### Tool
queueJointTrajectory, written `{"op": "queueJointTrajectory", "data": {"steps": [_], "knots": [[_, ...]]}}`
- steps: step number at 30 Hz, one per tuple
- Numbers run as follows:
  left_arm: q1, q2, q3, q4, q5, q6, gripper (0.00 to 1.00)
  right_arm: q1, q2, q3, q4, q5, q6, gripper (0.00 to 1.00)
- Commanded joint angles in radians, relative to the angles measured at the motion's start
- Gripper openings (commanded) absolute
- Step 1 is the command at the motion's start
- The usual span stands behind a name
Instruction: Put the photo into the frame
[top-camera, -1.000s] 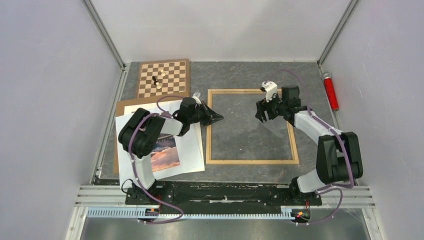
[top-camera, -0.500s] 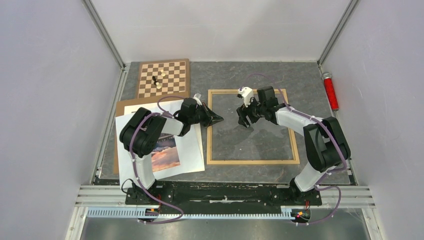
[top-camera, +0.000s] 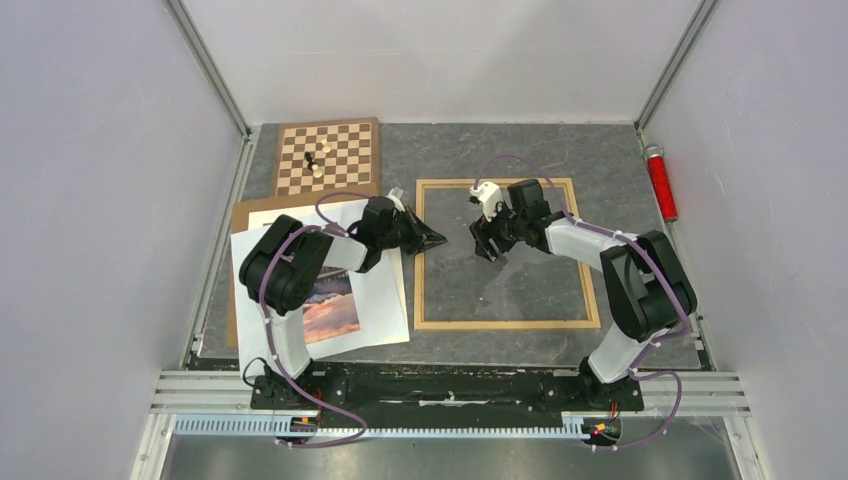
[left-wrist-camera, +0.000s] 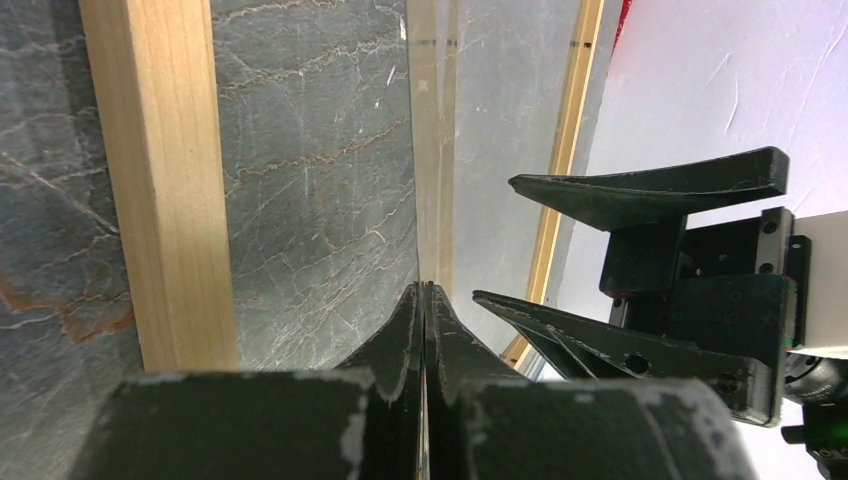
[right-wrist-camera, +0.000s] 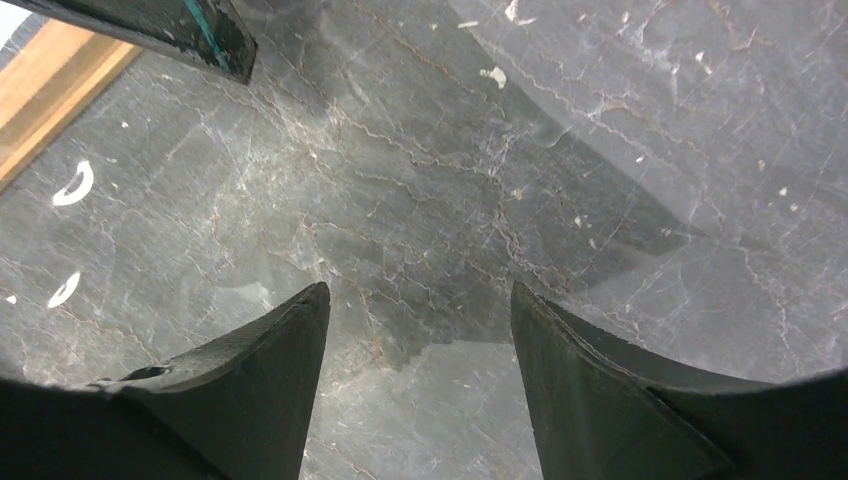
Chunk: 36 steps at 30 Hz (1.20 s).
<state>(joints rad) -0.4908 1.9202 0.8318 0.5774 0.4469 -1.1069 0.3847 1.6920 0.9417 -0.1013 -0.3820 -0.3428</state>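
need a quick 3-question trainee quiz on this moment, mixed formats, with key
1. True or false: the photo already lies inside the frame.
2. The left gripper is shut at the frame's left border. The right gripper is: A) shut on the photo, B) open above the area inside the frame, C) out of view.
3. Fill in: the red cylinder lies on the frame's ____ side (the robot's own).

Key: 1 false, it lies on white sheets left of the frame; 2 B; 3 right.
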Motion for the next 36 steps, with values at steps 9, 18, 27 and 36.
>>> {"op": "queueJointTrajectory", "data": {"steps": [9,18,27,36], "knots": [[-0.016,0.002,0.032,0.001,0.007,0.055,0.02,0.008,0.016,-0.045,0.041,0.024,-0.018,0.69],[-0.019,0.009,0.036,-0.011,0.010,0.062,0.02,0.008,0.027,-0.041,0.046,0.029,-0.016,0.69],[-0.023,0.013,0.044,-0.025,0.013,0.068,0.02,0.008,0.033,-0.043,0.046,0.043,-0.018,0.68],[-0.028,0.018,0.058,-0.059,0.014,0.078,0.11,0.008,0.037,-0.044,0.045,0.053,-0.019,0.68]]}}
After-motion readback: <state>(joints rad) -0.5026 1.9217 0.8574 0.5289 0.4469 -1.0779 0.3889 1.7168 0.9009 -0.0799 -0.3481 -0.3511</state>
